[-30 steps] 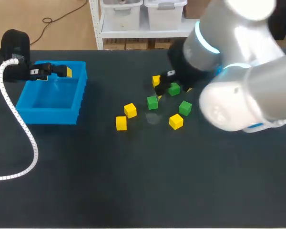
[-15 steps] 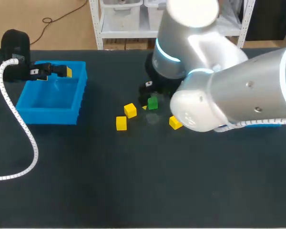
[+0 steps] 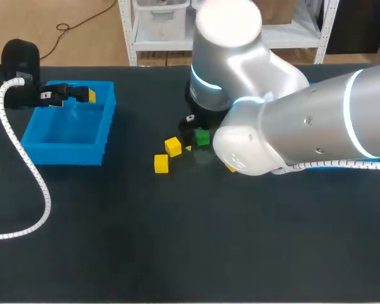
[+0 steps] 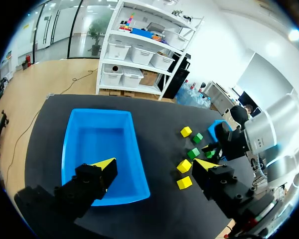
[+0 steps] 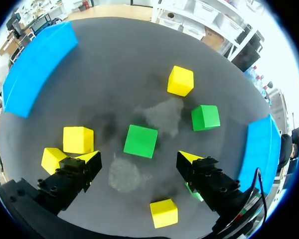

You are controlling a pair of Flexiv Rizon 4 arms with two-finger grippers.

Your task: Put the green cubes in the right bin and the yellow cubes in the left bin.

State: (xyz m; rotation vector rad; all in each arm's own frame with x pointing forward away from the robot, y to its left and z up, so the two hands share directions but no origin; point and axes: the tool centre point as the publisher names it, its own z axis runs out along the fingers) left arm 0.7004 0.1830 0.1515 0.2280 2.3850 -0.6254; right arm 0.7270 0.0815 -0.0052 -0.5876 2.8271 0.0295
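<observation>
Right tool (image 5: 138,157) spread, small green cube (image 5: 140,141) just ahead between its fingers on dark worktop (image 5: 114,59), silver right arm (image 3: 291,139) hiding right blue plastic bin (image 5: 261,149) in head view, left tool (image 4: 156,164) spread above left blue plastic bin (image 4: 97,139).

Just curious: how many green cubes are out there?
3. One green cube lies just ahead of the right gripper, one farther ahead, one peeks from behind its finger; others may be hidden.

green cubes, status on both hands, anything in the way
Right hand open over a green cube, not touching it. Left hand open over the left bin, holding nothing. Yellow cube close beside one right finger.
</observation>
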